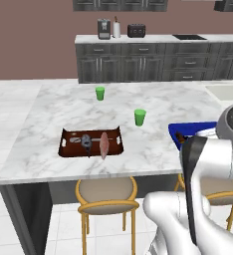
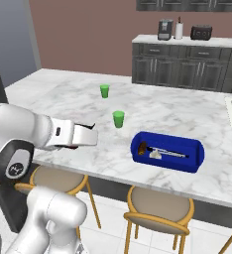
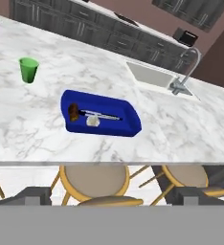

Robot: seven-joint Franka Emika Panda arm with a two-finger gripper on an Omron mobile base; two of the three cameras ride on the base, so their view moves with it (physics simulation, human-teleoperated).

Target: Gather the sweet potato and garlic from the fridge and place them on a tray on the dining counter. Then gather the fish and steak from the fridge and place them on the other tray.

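Pink steak [image 1: 104,145] (soft, likely slick) lies beside the fish [image 1: 86,144] in the brown tray [image 1: 66,144]; gripper [image 3: 112,195] gapes empty.

My own arm is hiding part of the scene

In the left base view my arm is covering most of the blue tray [image 1: 177,130], and the bench [image 1: 49,114] is running off the right edge. The things lying in the blue tray and in the brown tray [image 1: 66,144] are showing too small to tell apart.
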